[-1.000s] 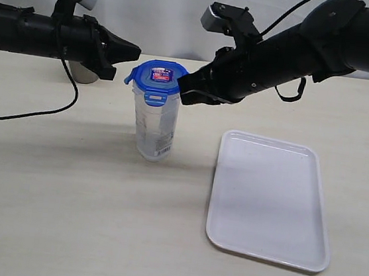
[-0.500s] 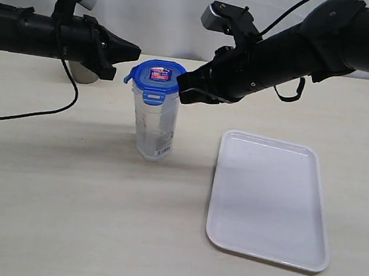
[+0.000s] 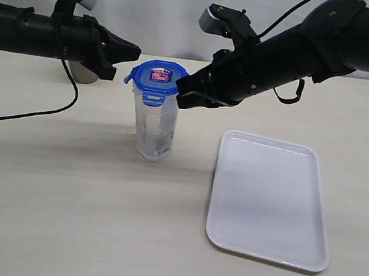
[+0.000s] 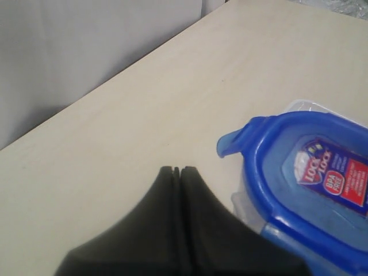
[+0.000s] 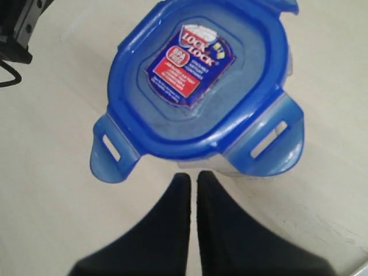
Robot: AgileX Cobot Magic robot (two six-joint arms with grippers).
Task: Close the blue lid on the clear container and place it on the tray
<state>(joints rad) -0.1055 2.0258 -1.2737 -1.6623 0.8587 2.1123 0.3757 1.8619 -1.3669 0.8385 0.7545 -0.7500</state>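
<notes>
Right end effector [image 3: 180, 92] pinched closed, holding nothing, just beside the blue lid [image 3: 158, 76] at its 3 o'clock, left end effector [image 3: 137, 53] likewise at 10 o'clock, lid atop upright clear container [image 3: 156, 127] on worktop [image 3: 64, 197], tray [image 3: 270, 201] at container's 4 o'clock

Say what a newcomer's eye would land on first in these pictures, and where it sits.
A tall clear container with a bright blue lid stands in the middle of the table, some lid flaps sticking out. From either side the black left fingers and right fingers, both shut, point at the lid from close by. A white tray lies on the right arm's side.
</notes>
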